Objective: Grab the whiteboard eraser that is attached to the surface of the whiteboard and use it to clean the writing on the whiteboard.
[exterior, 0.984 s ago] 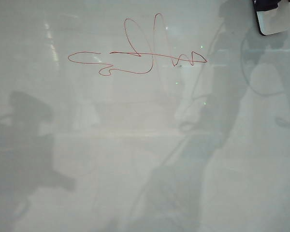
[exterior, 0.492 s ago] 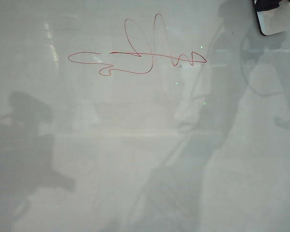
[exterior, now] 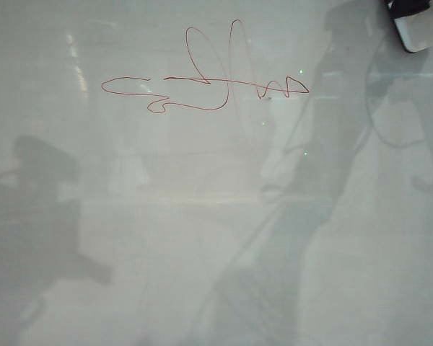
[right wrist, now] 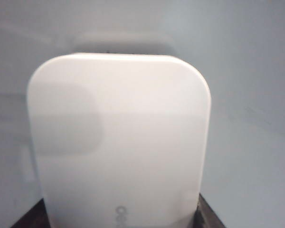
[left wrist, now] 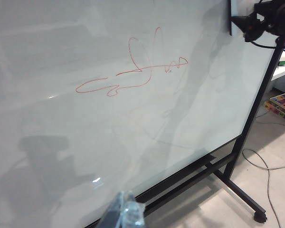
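Eraser (right wrist: 118, 142) — just one — sits at the whiteboard's (exterior: 202, 238) top right corner, pinched in the right gripper's (exterior: 408, 7) jaws. One red scribble (exterior: 202, 83) untouched. Left gripper (left wrist: 126, 216) hangs back — jaws shut.

My exterior camera faces the whiteboard (exterior: 202, 238) head-on and close, the board filling its frame, the red writing (exterior: 202, 79) high up. My left wrist camera looks at the same board obliquely from further back, catching the writing (left wrist: 137, 66) and the stand (left wrist: 237, 156). My right wrist camera sits very near the whiteboard eraser (right wrist: 118, 142), which both other views show at the board's upper corner.
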Available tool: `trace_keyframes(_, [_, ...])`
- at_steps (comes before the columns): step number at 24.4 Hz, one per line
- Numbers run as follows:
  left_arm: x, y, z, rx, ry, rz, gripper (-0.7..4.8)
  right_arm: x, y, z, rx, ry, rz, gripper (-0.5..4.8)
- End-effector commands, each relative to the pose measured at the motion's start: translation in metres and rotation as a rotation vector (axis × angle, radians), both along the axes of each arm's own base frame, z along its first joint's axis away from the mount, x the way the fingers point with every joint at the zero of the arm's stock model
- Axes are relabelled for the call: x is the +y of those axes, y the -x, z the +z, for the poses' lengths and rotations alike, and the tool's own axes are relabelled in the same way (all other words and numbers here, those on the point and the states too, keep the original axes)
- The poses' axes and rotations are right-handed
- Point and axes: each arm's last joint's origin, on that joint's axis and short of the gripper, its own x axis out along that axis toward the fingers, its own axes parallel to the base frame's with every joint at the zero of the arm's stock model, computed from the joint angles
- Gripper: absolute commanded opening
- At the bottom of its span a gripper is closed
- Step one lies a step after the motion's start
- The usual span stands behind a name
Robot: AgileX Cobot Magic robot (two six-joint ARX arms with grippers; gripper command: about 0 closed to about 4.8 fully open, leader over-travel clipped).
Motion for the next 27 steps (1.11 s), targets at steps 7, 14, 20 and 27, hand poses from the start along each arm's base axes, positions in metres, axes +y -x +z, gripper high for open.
trace_keyframes(7, [0.0,0.0,0.002,-0.013,0.004,0.001,-0.05,0.051,0.044,0.027,-0.083,0.285,0.124,1.97])
trace_keyframes(14, [0.0,0.0,0.002,-0.013,0.004,0.001,-0.05,0.105,0.052,0.016,-0.062,0.568,0.162,1.97])
trace_keyframes(20, [0.0,0.0,0.002,-0.013,0.004,0.002,-0.05,0.14,0.035,-0.003,-0.038,0.79,0.124,1.98])
trace_keyframes(27, [0.0,0.0,0.002,-0.013,0.004,0.002,-0.05,0.176,0.017,0.008,-0.032,0.826,0.119,1.98])
